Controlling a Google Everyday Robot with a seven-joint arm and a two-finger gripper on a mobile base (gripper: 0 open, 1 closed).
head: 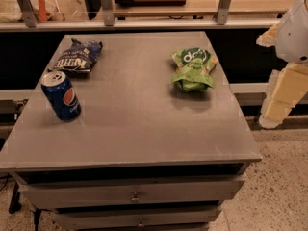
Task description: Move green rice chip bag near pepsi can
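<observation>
The green rice chip bag (193, 70) lies crumpled on the far right part of the grey table top (139, 119), its round dark green logo facing up. The pepsi can (61, 96) stands upright near the table's left edge, well apart from the bag. My gripper (280, 100) hangs off the table beyond its right edge, to the right of the green bag and not touching anything. It holds nothing that I can see.
A dark blue chip bag (78, 57) with white lettering lies at the far left corner, just behind the can. The table has drawers (134, 194) in front. A railing and shelf (159, 13) run behind it. Speckled floor (274, 186) lies to the right.
</observation>
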